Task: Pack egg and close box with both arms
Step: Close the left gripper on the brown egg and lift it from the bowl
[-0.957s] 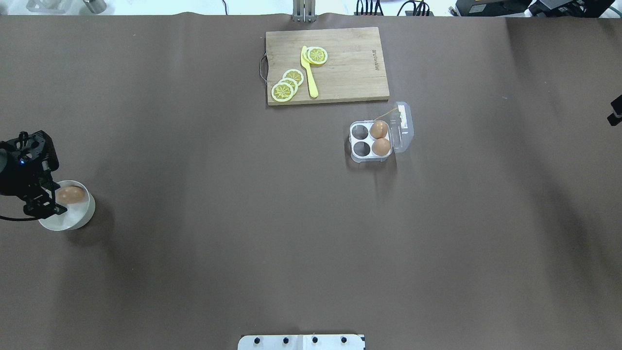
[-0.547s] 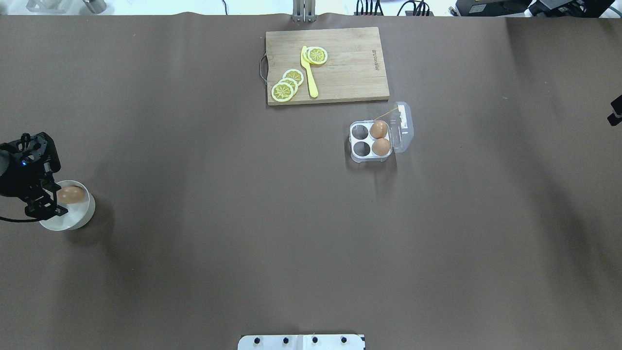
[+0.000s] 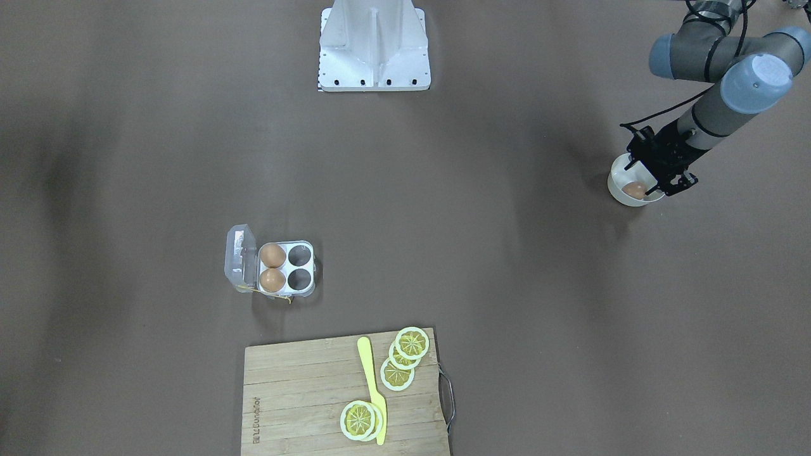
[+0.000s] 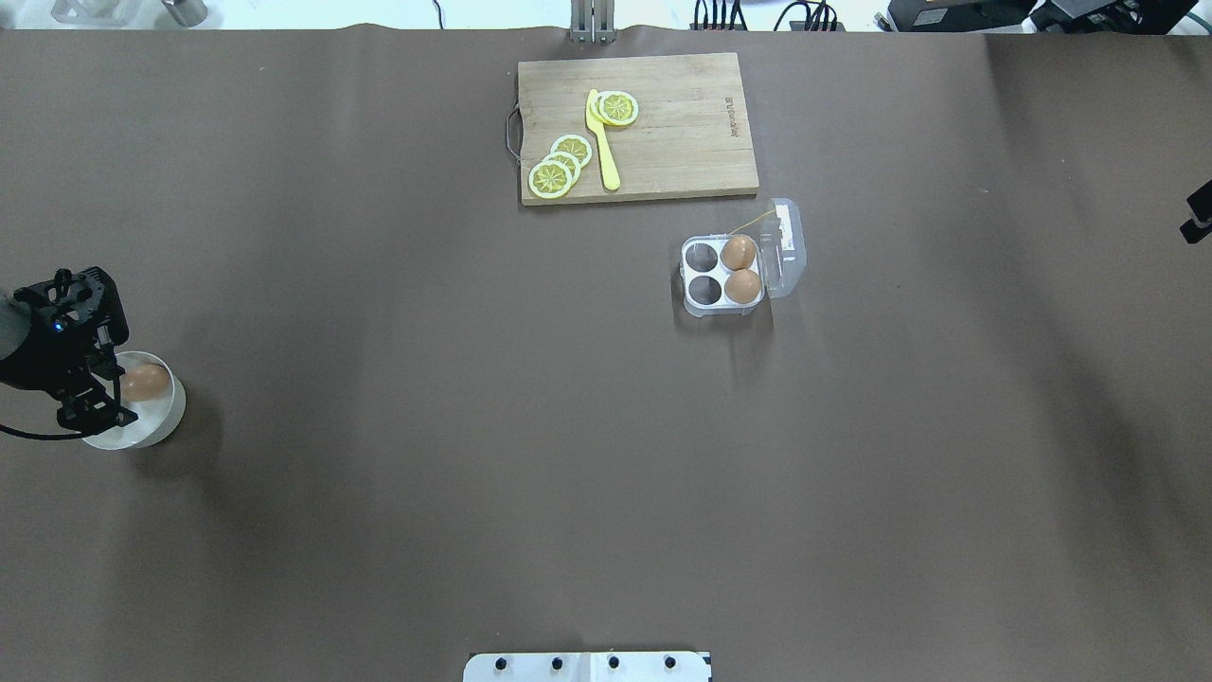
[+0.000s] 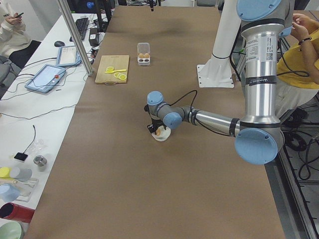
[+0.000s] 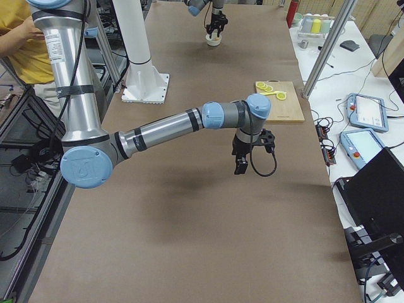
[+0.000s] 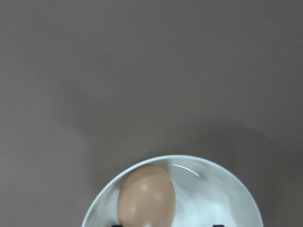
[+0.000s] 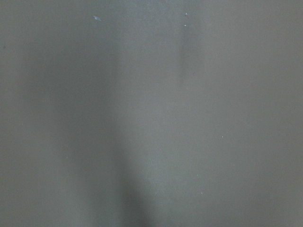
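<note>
Lying in the white bowl [image 4: 167, 421] at the desk's left edge, the egg [image 7: 147, 196] sits off-centre between the spread, empty left jaws, its long axis along the desk's length.

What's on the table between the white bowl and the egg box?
Nothing: overhead, only bare brown table lies between the bowl and the box.

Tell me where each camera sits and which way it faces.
Front-facing: across the table, steeply down toward the base; left arm at right.
Overhead: above the robot's base, forward and down; left gripper at left edge.
Exterior left: table's left end, along it; left arm near.
Exterior right: opposite end; right arm near.
Left wrist: down on egg in bowl.
Right wrist: table only.
Shared: front-facing and overhead show the box.
</note>
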